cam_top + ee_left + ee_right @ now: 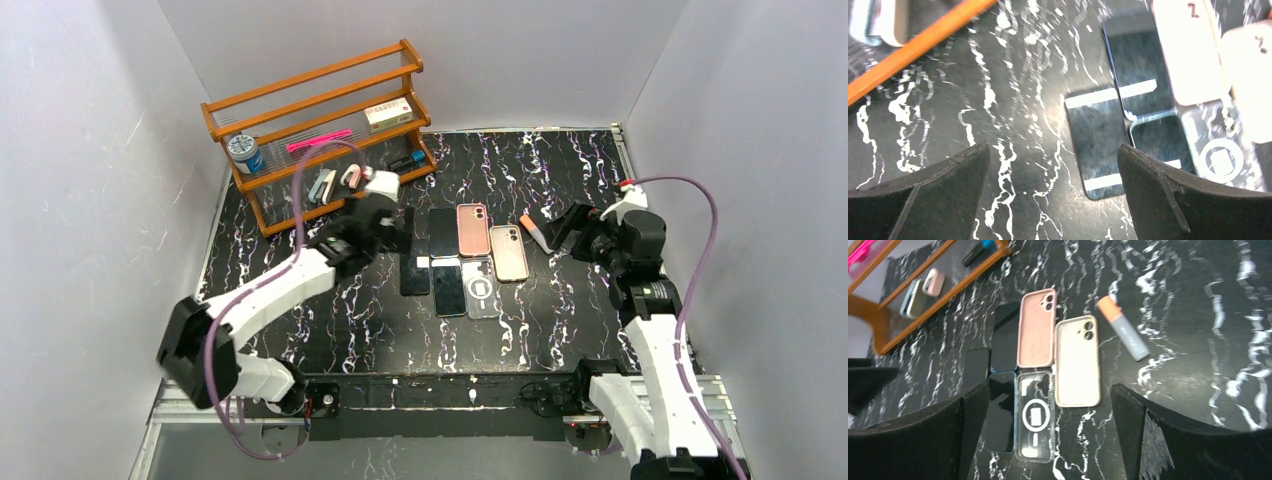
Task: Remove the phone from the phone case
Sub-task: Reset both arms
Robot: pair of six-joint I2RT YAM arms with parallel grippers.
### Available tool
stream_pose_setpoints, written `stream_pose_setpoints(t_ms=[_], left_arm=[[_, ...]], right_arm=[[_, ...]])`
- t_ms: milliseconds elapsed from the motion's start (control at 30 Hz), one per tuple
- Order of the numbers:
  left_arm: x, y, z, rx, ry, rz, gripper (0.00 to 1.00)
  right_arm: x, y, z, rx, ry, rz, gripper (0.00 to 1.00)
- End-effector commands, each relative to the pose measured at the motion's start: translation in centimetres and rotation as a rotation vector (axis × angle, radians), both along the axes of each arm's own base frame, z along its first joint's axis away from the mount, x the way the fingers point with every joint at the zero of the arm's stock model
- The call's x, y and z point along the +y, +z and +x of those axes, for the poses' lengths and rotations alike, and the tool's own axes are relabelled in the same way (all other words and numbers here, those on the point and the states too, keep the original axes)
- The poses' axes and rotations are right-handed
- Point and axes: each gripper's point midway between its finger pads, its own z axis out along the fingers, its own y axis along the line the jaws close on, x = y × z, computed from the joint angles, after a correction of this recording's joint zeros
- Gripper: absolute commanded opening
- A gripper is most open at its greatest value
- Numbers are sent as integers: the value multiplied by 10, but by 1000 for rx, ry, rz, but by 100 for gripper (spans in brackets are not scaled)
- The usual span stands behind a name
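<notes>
- Tabletop (540, 320): black marble pattern, with phones and cases packed in a cluster mid-table.
- Left pincer (1053, 155): spread wide with nothing between the fingers. It hangs low over the left edge of the cluster, and a bare black phone (1098, 142) lies just ahead of it.
- Right pincer (1048, 390): also fully parted and empty, held off to the right and looking across the whole cluster.
- Near row: a phone with a pale rim (1000, 412), which I judge to be the one not yet out of its case. It sits between the black phone and an empty clear case (1034, 417) with a ring mark, edge to edge with both.
- Far row: a dark phone (1005, 335), then a pink case (1037, 327) and a beige case (1077, 360), both lying empty with the inside up.
- An orange-capped tube (1123, 327) lies right of the cases. A wooden rack (320, 120) stands at the back left.

Risks, as a judgement:
- The left pincer is lined up nearer the bare black phone than the rimmed one, so it could close on the wrong phone.
- The items are packed tight, so a finger coming down into a seam would shove a neighbour.
- Glossy glass may slip from the grip.
- If the case is not pinned, phone and case would likely lift together.
</notes>
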Motion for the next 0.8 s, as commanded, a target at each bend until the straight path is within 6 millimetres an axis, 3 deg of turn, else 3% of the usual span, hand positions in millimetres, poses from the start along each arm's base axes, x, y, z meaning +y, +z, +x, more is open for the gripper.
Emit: stream_pose_setpoints(t_ms=[0,167,367,533,767], left_arm=[[43,31,-4,14,125,-221,98],[110,92,-23,-199,259,-241,98],[188,140,-69,-462,467,-217,98],[219,165,-102,-650,518,-297,98],[229,156,-111,-697,553,-339,98]], right_arm=[[-42,43,-10,-125,-209,-115,99],[-76,78,-38,-262,-364,-205,99],[-97,102,-71,-448,-456,-282,99],[-106,104,-83,-536,-500,-313,99],[-105,95,-85,-562,-501,-308,99]])
